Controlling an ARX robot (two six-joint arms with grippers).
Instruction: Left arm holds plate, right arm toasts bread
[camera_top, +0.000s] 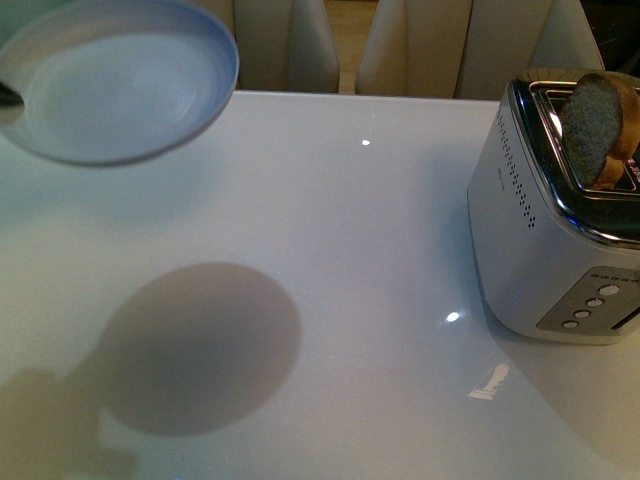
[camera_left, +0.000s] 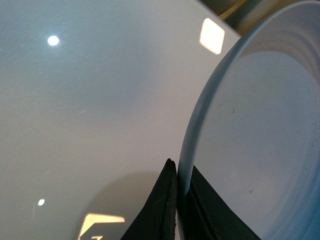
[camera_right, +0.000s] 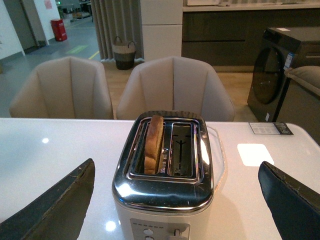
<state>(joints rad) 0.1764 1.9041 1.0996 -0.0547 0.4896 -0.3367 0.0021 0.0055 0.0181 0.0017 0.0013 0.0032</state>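
Plate pinched in the left pincer (camera_left: 179, 172), bread (camera_right: 154, 145) standing in the toaster (camera_right: 165, 190) before the right pincer (camera_right: 176, 165)
The left pincer was clenched on the rim of the pale blue plate (camera_left: 250, 150), one dark finger on each face of the edge, and the plate hung clear above the white table (camera_top: 350, 230), a round shadow under it; the right pincer was released, its two fingers spread wide and gripping nothing, with the toaster just ahead of it, framed between them, and the bread upright in one of the two slots, its crust poking above the top, apart from both fingers
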